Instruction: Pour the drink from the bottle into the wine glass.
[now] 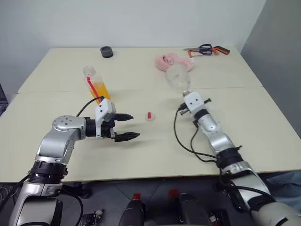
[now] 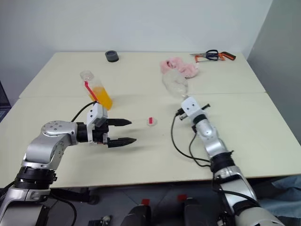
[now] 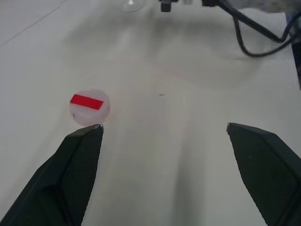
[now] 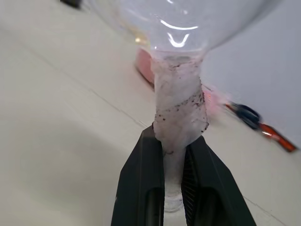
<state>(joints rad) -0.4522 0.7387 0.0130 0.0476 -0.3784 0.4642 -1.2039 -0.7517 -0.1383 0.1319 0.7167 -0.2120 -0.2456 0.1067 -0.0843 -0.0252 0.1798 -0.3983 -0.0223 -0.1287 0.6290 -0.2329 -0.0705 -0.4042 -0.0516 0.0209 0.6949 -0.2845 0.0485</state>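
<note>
Right pincer [image 4: 173, 174] is clamped on the wine glass [image 1: 177, 77] stem; left pincer [image 1: 132, 126] gapes wide and empty, bottle [image 1: 96, 84] at its eleven o'clock.

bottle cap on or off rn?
Off. The clear plastic bottle with orange drink has a bare, open neck, and its small white cap with a red mark lies apart on the beige table, near the left hand.

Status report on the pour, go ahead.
Right gripper shut on wine glass stem, lifted. Left gripper open, empty. Bottle uncapped, standing; cap on table between arms.
</note>
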